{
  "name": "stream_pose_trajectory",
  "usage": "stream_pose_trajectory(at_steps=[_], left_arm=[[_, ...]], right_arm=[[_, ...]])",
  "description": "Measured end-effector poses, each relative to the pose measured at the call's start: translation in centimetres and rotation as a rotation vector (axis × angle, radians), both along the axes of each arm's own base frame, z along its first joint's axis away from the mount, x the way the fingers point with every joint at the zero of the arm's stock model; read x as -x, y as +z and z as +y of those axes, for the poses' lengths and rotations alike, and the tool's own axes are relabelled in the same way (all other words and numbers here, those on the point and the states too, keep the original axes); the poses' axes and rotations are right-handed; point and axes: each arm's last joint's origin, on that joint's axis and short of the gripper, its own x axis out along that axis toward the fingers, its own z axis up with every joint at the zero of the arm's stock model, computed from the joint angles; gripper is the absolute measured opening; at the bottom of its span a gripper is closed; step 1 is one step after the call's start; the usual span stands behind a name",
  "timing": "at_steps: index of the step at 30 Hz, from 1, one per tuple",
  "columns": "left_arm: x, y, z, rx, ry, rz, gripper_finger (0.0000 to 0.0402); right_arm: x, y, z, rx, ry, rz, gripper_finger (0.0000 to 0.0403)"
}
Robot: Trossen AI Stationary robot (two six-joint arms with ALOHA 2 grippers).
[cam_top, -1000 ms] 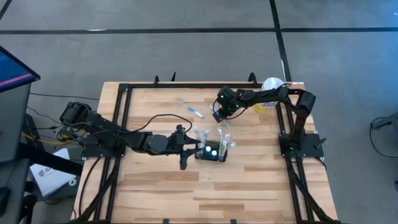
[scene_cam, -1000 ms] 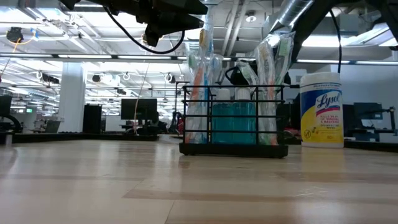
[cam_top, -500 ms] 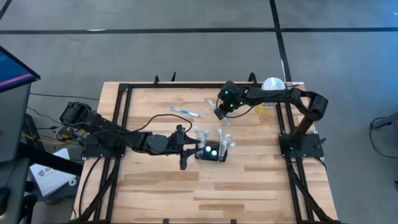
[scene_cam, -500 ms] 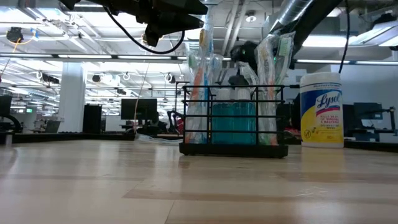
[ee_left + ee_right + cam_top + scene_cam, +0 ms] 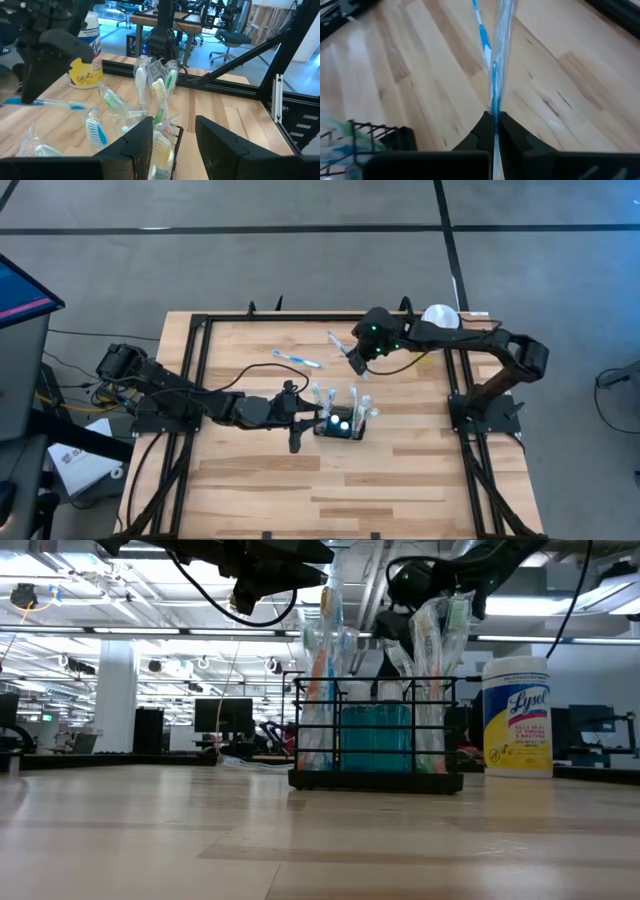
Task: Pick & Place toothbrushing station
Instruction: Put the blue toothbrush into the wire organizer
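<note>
Movement since a second ago is all on the right side: my right tool has pulled back toward the far edge of the tabletop, elbow swung outward, and the loose blue toothbrush now lies apart from it. Its jaws are pinched closed on a clear-wrapped toothbrush. My left arm stretches well above the tabletop, and its left tool stands parted, just beside the toothbrushing station, gripping nothing I can see. That station sits mid-tabletop, packed with wrapped brushes; the Lysol canister stands behind it.
</note>
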Motion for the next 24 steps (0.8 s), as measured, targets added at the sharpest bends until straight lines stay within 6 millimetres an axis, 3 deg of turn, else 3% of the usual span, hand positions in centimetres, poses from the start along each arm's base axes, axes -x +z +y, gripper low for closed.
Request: stream_pose_trajectory(at_steps=[11,24], left_arm=[[0.0,0.1,0.0,-0.080,-0.014,-0.002,0.0140],[-0.1,0.8,0.2,-0.418,0.008,0.002,0.0140]], right_arm=[[0.2,1.5,1.1,0.074,0.077,-0.039,0.0000],[1.3,4.7,1.5,0.153,0.093,-0.178,0.0003]])
